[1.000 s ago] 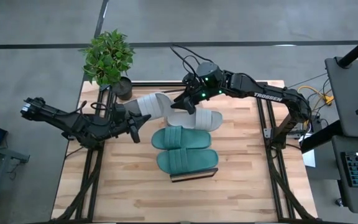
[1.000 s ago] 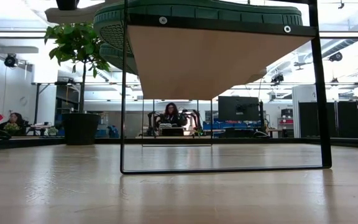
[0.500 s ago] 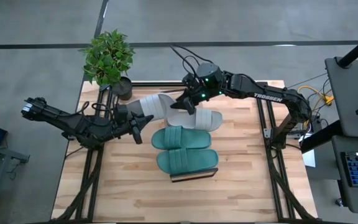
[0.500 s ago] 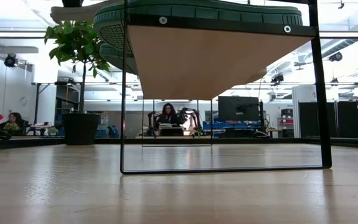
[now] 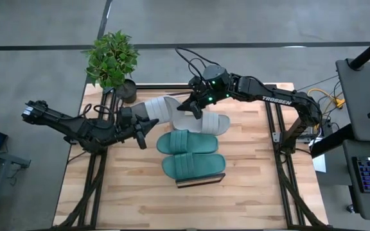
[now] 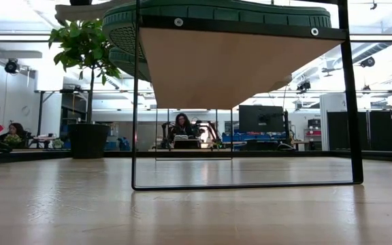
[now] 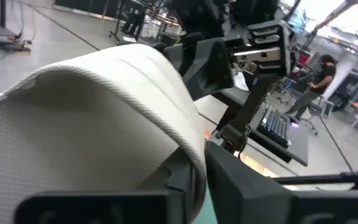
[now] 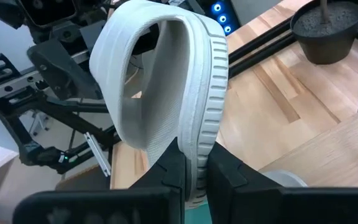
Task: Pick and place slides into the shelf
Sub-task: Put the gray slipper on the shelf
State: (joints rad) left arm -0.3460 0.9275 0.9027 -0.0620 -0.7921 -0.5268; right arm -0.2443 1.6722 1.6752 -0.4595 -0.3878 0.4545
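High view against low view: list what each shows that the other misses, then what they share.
Only the high view shows both arms: the left gripper and the right gripper are each shut on the same grey-beige slide, held above the table, with the second grey-beige slide beside it. Only the low view shows the shelf's underside, its black legs, and a person seated in the room behind. Both show the teal slides on the shelf and the potted plant.
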